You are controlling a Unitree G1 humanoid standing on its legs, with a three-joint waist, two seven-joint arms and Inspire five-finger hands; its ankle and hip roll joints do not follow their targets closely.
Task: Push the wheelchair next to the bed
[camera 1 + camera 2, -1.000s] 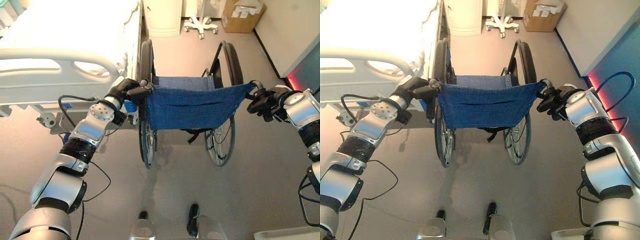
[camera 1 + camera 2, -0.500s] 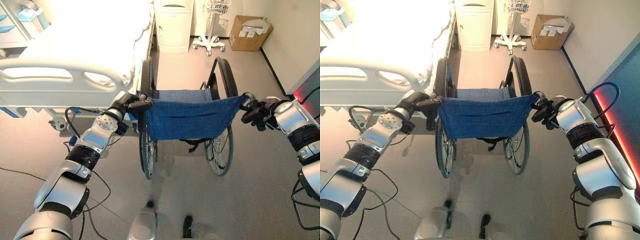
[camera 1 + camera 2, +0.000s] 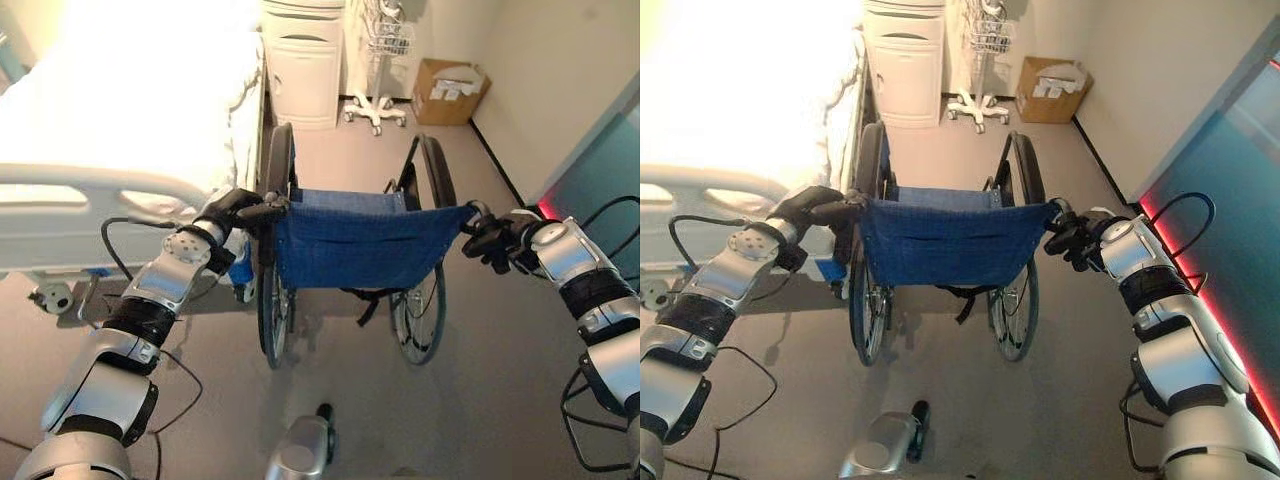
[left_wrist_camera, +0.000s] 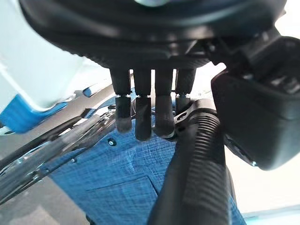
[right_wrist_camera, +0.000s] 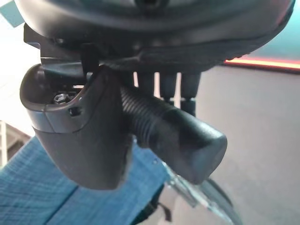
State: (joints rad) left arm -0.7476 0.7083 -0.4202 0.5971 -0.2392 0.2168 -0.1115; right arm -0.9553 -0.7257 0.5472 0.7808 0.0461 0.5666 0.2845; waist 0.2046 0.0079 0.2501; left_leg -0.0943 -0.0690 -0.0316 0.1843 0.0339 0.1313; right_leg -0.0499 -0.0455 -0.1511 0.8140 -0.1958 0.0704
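Gripping black-framed wheelchair with blue fabric back point(image 3: 358, 243) beside white bed point(image 3: 120, 150): left hand point(image 3: 232, 208), right hand point(image 3: 492, 240) clamping ribbed push handles.

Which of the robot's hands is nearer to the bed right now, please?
Left. The left hand grips the wheelchair push handle right beside the bed rail; the right hand grips the opposite handle, with the chair's full width between it and the bed.
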